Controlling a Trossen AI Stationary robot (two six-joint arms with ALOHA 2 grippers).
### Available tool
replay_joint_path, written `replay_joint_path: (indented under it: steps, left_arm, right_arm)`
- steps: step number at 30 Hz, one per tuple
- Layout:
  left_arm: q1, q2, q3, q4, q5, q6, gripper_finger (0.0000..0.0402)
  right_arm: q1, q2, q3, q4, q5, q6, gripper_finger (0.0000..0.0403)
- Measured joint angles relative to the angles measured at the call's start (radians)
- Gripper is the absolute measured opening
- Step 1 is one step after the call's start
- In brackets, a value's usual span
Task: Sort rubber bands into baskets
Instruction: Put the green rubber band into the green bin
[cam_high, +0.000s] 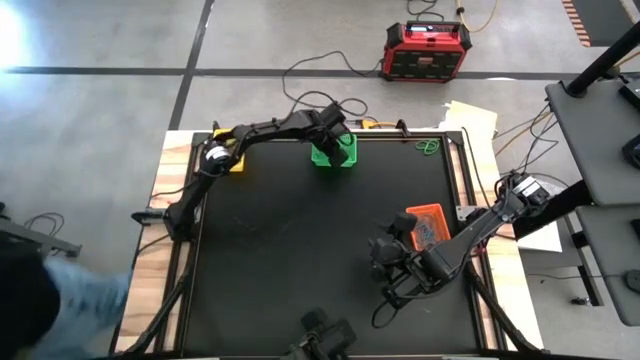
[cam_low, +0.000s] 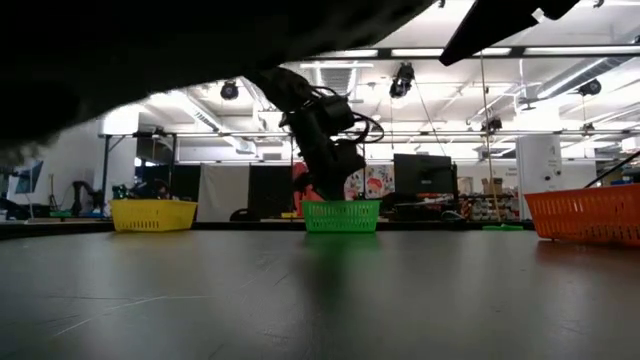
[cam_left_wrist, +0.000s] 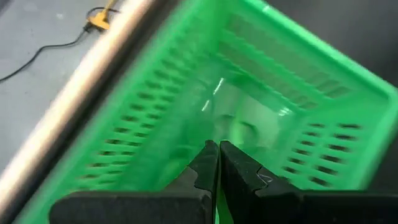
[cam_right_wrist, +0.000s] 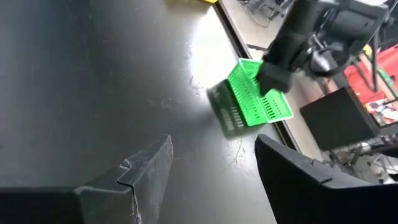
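Left gripper (cam_left_wrist: 217, 163): fingers pressed together, nothing seen held, poised over green basket (cam_high: 334, 153).
Right gripper (cam_right_wrist: 211, 165): wide apart, empty, well clear of green basket.

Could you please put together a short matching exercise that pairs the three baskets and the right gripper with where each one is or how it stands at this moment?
Things:
1. green basket
2. yellow basket
3. orange basket
4. right gripper

Places or states:
A. at the table's right side, next to the right arm
B. directly under the shut left gripper, at the table's far edge
C. open, away from every basket
D. at the table's far left corner

Pairs: 1-B, 2-D, 3-A, 4-C
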Motion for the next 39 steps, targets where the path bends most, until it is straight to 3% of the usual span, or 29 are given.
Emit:
replay_joint_path:
  steps: [5,9,16,21,28,31,34,39]
  left_arm:
    - [0.05,0.0,-0.008,0.011,-0.001,-0.039,0.0003]
    - [0.057,0.0,-0.033,0.009,0.013,-0.047,0.0031]
    - [0.064,0.0,-0.041,0.015,0.07,-0.055,0.011]
    - [0.057,0.0,0.003,0.018,0.082,-0.061,0.0176]
    - [0.022,-0.007,0.148,-0.107,0.087,-0.042,0.0246]
    - [-0.008,-0.01,0.196,-0.199,0.084,-0.003,0.026]
    - [-0.036,-0.036,0.206,-0.263,0.058,0.046,0.0262]
    - [-0.079,-0.212,0.022,-0.221,0.024,0.043,0.0251]
  right_arm:
    - [-0.005,-0.002,0.007,-0.002,-0.07,-0.007,0.0224]
    - [-0.018,-0.003,0.037,-0.001,-0.088,-0.049,0.0224]
    - [-0.053,-0.003,0.089,0.054,-0.048,-0.197,0.0224]
    - [-0.075,-0.003,0.098,0.193,-0.043,-0.414,0.0224]
    - [-0.152,-0.003,0.098,0.271,-0.181,-0.648,0.0224]
    - [-0.191,-0.008,0.098,0.189,-0.176,-0.634,0.0224]
    - [-0.236,-0.011,0.098,0.058,-0.087,-0.555,0.0224]
    - [-0.38,-0.015,0.096,-0.118,0.008,-0.398,0.0224]
